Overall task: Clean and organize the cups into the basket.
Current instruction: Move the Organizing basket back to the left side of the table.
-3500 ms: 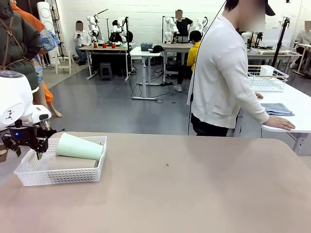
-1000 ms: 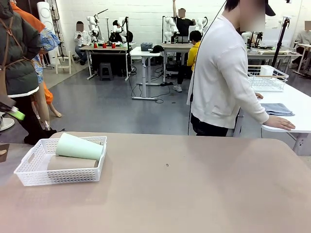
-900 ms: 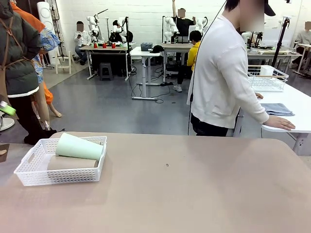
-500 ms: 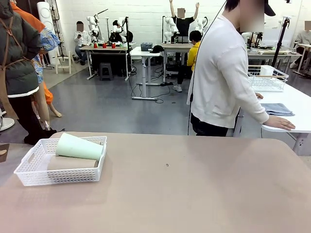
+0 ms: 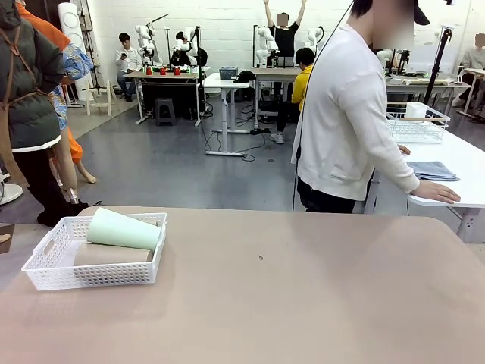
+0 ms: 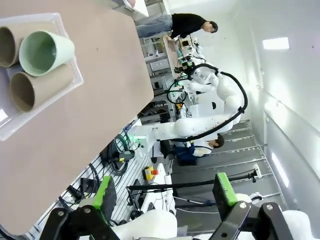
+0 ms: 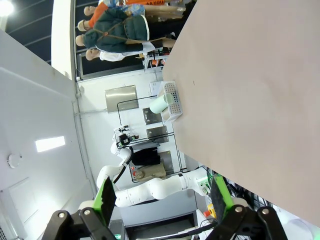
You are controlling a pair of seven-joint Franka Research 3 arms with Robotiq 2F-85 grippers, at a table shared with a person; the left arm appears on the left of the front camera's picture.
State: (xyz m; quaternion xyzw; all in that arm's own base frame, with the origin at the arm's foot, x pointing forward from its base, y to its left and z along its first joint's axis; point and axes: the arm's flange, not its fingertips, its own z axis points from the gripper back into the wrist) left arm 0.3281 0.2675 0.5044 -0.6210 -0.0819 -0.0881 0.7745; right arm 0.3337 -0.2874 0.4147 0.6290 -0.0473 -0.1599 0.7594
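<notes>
- Cups lie in the front view inside the basket (image 5: 95,264) at the far left of the counter (image 5: 288,296): the mint cup (image 5: 123,230) rests on its side atop a tan cup (image 5: 112,255). We judge the sorting all but done. The risk we see is the mint cup rolling off its perch if the basket is nudged, since it sits high against the rim.
- Beyond the far edge, a person in a white top (image 5: 348,121) stands turned away, one hand (image 5: 436,192) on a neighbouring white table beside a folded grey cloth (image 5: 432,170) and a white wire basket (image 5: 417,121). Nothing stands between us and the lattice basket.
- From the left wrist, our left gripper (image 6: 162,200) hangs with its jaws spread wide and empty, well apart from the basket (image 6: 45,107). Here we look into three open mouths: two tan cups (image 6: 30,90) with the mint one (image 6: 45,51) between and above them.
- From the right wrist, our right gripper (image 7: 162,197) has its jaws released too, holding nothing. The basket (image 7: 171,102) with the mint cup (image 7: 159,105) sits far off at the counter's end. A reach from this side would have to cross the whole bare counter (image 7: 250,90).
</notes>
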